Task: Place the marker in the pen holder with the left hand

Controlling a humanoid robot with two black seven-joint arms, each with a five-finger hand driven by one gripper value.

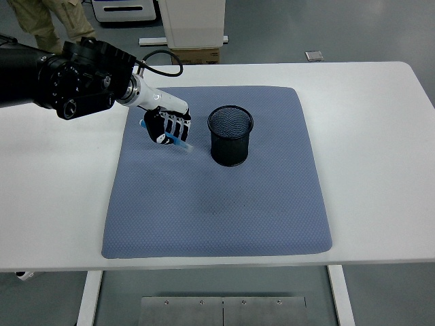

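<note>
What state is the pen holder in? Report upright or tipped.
Upright: the pen holder stands on the blue mat, round mouth facing up.

It looks like a robotics lab or test room: a plain white counter (380, 136) with a blue-grey mat (224, 217) stands on a smooth grey floor (353, 34), with white equipment (192, 20) at top centre and a person's legs (51, 20) at upper left.

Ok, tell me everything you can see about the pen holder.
The pen holder is a black cylinder of what looks like wire mesh, open at the top. It stands upright on the blue mat, toward the mat's far middle. Nothing shows inside it and nothing touches it but the mat. The left robot hand, gripping a blue marker, is to its left, apart from it.
</note>
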